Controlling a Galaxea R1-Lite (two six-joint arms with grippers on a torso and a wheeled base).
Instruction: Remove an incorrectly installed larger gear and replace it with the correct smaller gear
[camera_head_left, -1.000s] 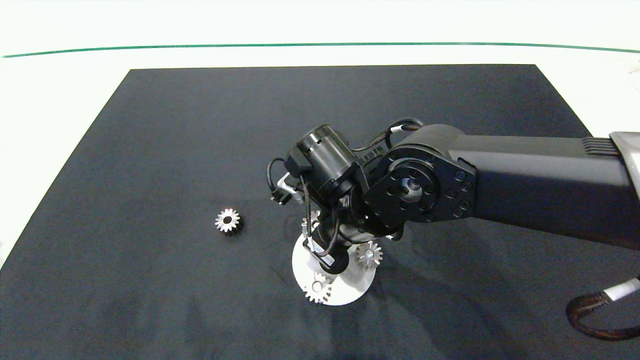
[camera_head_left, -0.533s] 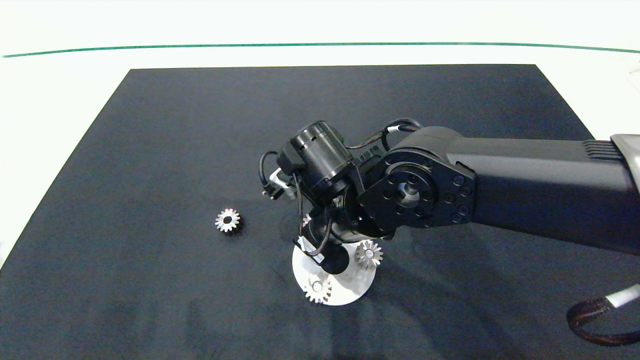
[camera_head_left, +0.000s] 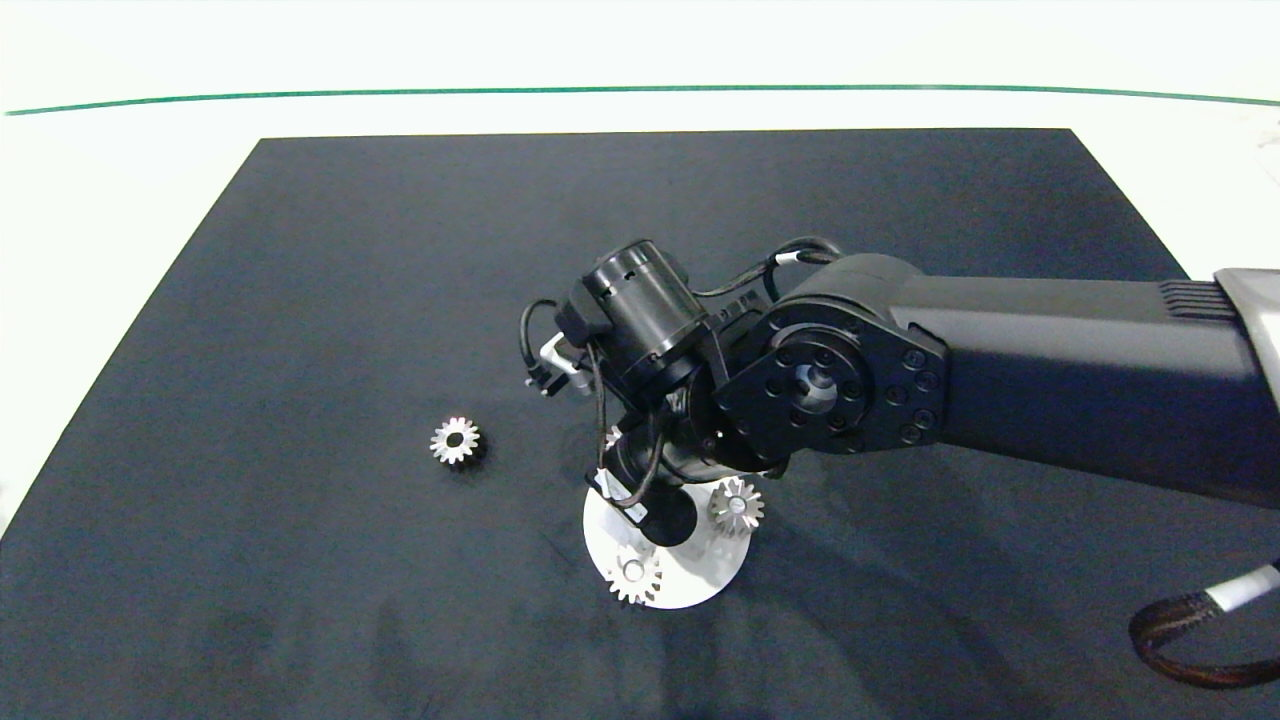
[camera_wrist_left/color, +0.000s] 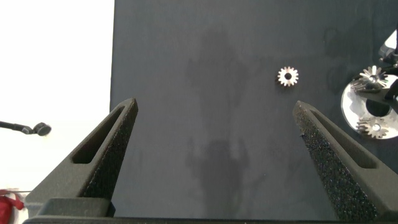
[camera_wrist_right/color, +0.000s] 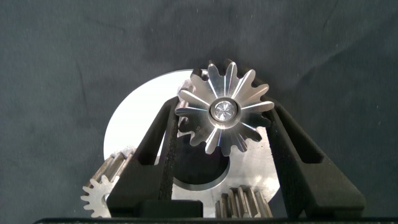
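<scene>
In the right wrist view the larger gear (camera_wrist_right/color: 231, 81), silver with long pointed teeth, sits on a pin over the white disc (camera_wrist_right/color: 134, 115). My right gripper (camera_wrist_right/color: 224, 107) is shut on it, one finger pressed against the teeth on each side. In the head view the right gripper (camera_head_left: 655, 515) hangs over the disc (camera_head_left: 690, 590) and hides that gear. The smaller gear (camera_head_left: 457, 441) lies loose on the black mat, left of the disc, and also shows in the left wrist view (camera_wrist_left/color: 288, 76). My left gripper (camera_wrist_left/color: 214, 124) is open, high above the mat.
Two other silver gears (camera_head_left: 634, 575) (camera_head_left: 737, 505) sit on the disc, and their teeth show beside the right fingers (camera_wrist_right/color: 102, 186) (camera_wrist_right/color: 245, 202). The black mat (camera_head_left: 300, 250) lies on a white table. A looped cable (camera_head_left: 1190, 640) hangs at the right edge.
My right wrist has shifted slightly left and away. The disc and its gears have crept a little the same way. The loose gear has not moved.
</scene>
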